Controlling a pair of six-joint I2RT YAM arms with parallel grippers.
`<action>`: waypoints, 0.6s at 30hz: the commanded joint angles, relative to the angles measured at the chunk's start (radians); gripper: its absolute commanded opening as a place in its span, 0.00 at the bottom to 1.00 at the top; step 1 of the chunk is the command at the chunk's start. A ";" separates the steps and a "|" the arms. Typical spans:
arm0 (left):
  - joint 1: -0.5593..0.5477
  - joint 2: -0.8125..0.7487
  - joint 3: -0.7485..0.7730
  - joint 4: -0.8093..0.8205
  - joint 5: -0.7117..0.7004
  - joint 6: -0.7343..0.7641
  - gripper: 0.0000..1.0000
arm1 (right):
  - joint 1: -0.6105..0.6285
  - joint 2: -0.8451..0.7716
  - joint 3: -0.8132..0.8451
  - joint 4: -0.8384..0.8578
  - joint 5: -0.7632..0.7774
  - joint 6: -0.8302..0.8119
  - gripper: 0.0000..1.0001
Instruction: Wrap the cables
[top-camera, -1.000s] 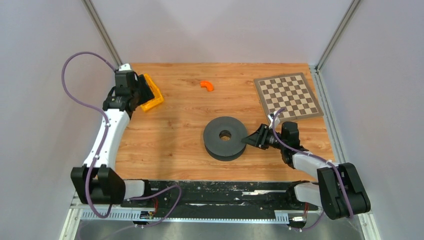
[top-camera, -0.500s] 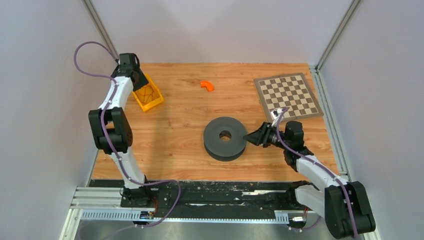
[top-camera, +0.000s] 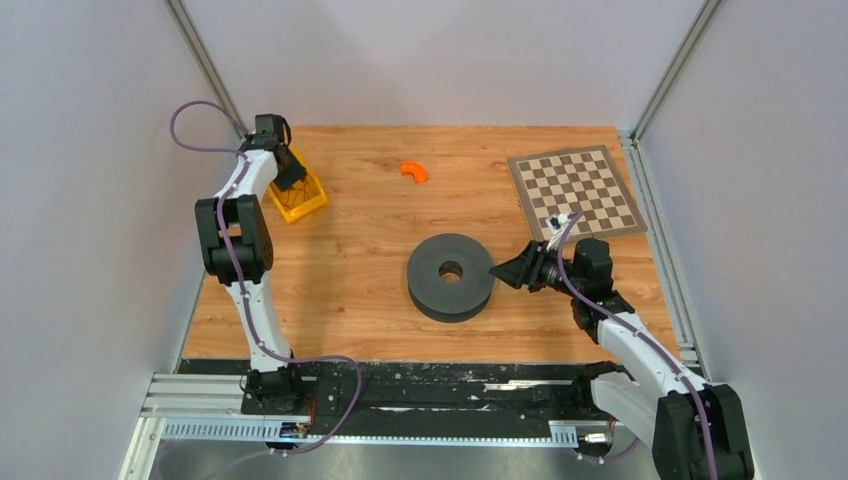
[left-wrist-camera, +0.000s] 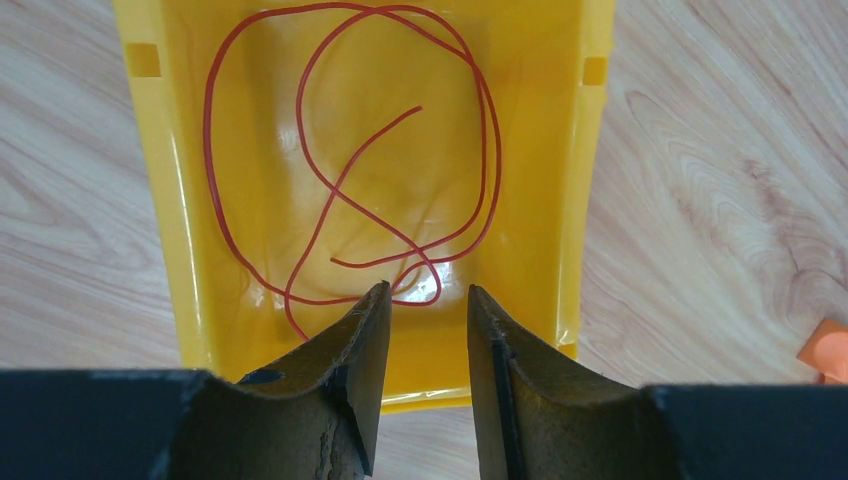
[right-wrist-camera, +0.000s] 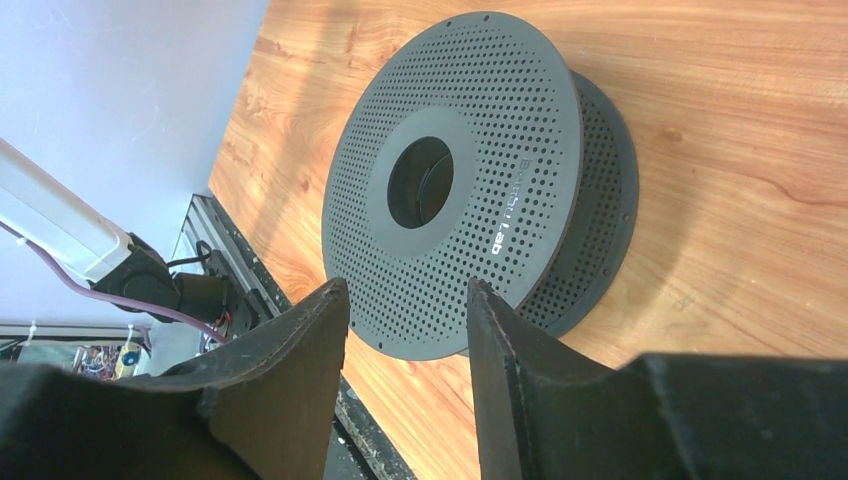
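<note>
A warm orange-brown wood-grain tabletop (top-camera: 340, 270) fills the middle, boxed in by a back wall (top-camera: 430, 60), a left wall (top-camera: 80, 220) and a right wall (top-camera: 770, 200) — all plain pale lilac-grey. Two aluminium posts (top-camera: 205, 65) rise from the far corners. A scuffed black strip (top-camera: 450, 383) and a slotted metal rail (top-camera: 420, 432) edge the near side; the light is soft and even

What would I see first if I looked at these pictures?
Probably the big dark spool lying flat in the middle of the table. Next comes the yellow bin at the far left, with a thin red wire looped loosely inside. The checkerboard sits at the far right.
</note>
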 joint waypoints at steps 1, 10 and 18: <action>0.011 0.012 0.031 0.000 -0.047 -0.048 0.42 | 0.003 -0.035 0.030 -0.019 0.014 -0.016 0.46; 0.038 0.050 0.032 -0.011 -0.041 -0.093 0.45 | 0.003 -0.087 0.036 -0.054 0.029 -0.013 0.47; 0.046 0.084 0.047 0.011 0.004 -0.121 0.47 | 0.003 -0.093 0.049 -0.069 0.034 -0.012 0.47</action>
